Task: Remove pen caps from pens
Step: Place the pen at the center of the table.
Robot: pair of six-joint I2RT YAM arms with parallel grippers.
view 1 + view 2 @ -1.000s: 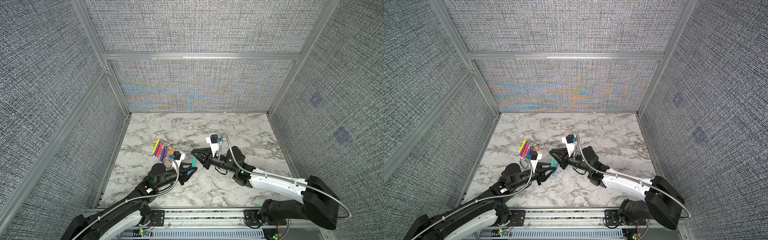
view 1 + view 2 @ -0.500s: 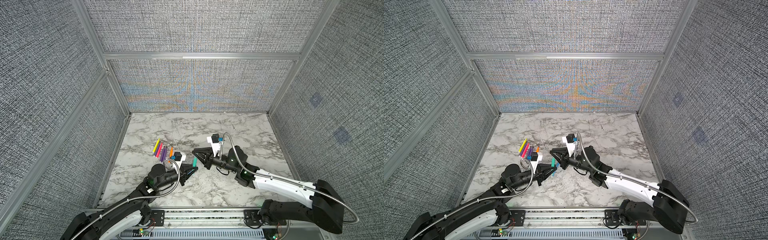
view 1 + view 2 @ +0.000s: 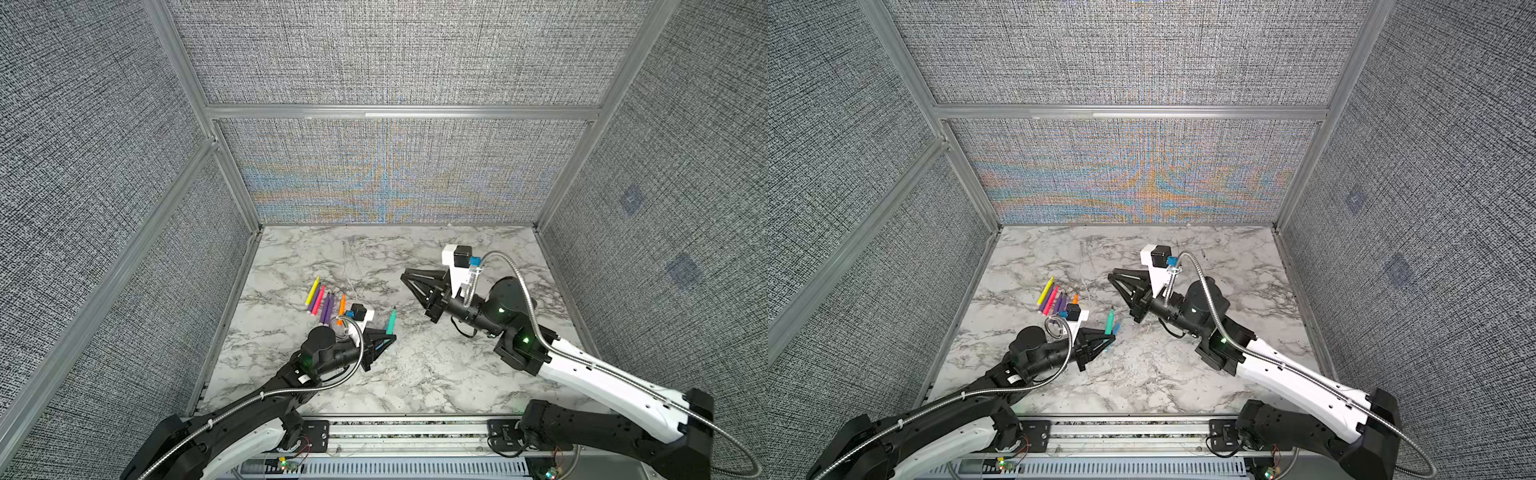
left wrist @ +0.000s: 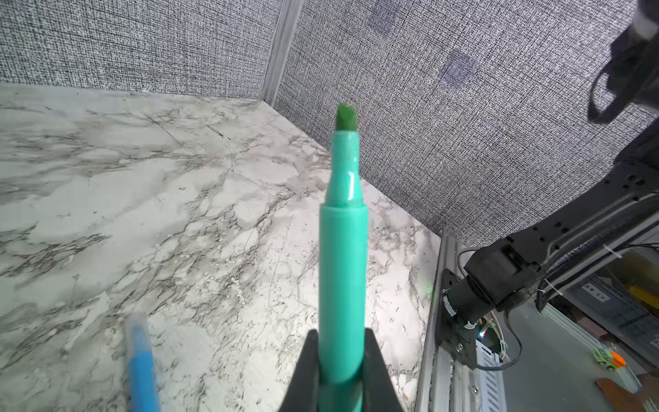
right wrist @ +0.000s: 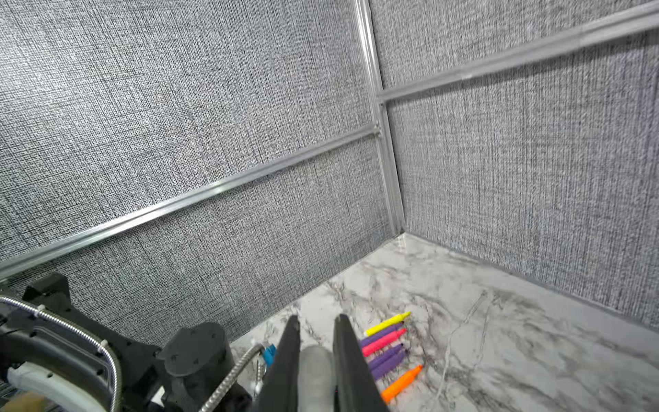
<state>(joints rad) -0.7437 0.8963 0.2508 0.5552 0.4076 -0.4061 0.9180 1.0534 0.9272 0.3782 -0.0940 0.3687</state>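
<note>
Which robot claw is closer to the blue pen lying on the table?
Left. The left gripper, holding a green pen, is right beside the blue pen. The right gripper is well away, farther back.

Teal pen point(image 4: 343, 271); clear cap point(image 5: 314, 371); white table point(image 3: 415, 374), grey marble veins.

Overhead pair looks down; wrist cameras hug jaws.

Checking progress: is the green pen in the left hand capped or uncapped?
Uncapped. Left wrist view shows the green pen with bare chisel tip; right hand holds a clear cap.
</note>
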